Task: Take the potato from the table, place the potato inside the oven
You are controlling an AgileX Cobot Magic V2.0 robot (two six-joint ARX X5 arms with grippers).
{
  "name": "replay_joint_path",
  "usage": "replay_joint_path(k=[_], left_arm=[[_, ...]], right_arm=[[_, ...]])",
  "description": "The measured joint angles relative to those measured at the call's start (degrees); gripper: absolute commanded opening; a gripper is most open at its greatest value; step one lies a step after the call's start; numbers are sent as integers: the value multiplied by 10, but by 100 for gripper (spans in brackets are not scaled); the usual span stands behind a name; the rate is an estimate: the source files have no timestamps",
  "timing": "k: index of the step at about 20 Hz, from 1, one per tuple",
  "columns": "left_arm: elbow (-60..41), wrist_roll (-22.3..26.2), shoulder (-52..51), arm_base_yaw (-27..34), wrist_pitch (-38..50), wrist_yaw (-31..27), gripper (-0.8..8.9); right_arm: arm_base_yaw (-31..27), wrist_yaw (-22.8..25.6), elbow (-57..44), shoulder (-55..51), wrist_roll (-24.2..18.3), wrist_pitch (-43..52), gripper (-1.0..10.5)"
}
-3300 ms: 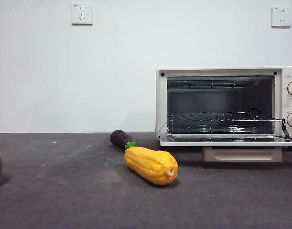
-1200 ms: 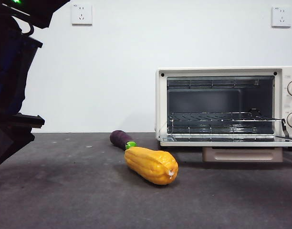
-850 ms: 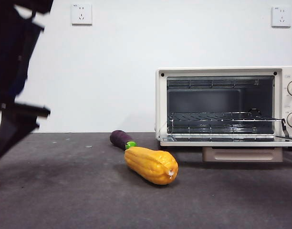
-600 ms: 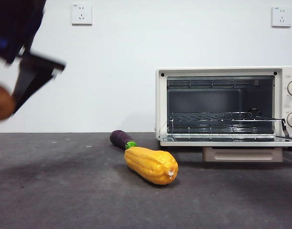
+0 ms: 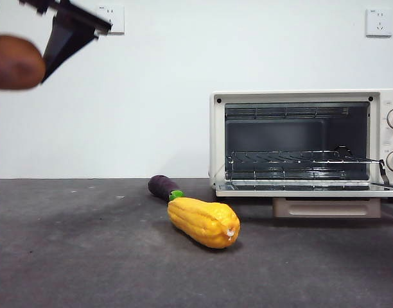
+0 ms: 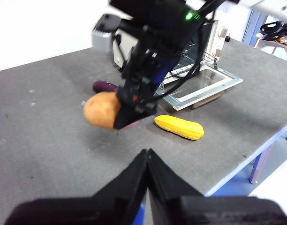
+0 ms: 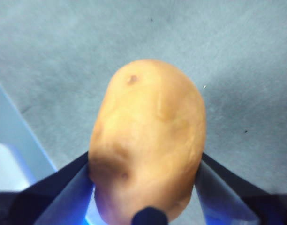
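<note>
1. The potato (image 5: 15, 62) is held in the air at the upper left of the frame, clear of the worktop (image 5: 87, 256).
2. The right end effector (image 7: 146, 187) is pinched on the potato from both sides.
3. The left end effector (image 6: 147, 159) is pressed together, with nothing held.
4. The oven (image 5: 299, 144) is seen at the right of the frame, its door open and its rack bare.
5. The corn (image 5: 203, 222) and eggplant (image 5: 164, 187) lie at centre, in front of the oven.
</note>
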Motion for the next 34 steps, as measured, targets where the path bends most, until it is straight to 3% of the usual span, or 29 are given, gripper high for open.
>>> replay_joint_path(k=[5,11,14,20,26,31,34], left_arm=[[0,0,0,0,0,-12,-5],[0,0,0,0,0,-74,-5],[0,0,0,0,0,-120,-5],[0,6,0,0,0,-133,-5],[0,10,0,0,0,-166,-5],[0,10,0,0,0,-204,-5],[0,10,0,0,0,-211,-5]], right_arm=[[0,83,-166,-157,-2,0,1],[-23,250,-440,-365,24,-1,1],[-63,274,-511,-433,56,-1,1],[-124,338,-675,-545,95,-1,1],[-196,338,-919,-684,105,235,1],[-265,236,-1068,-682,100,423,1],[-305,197,-1102,-682,97,534,1]])
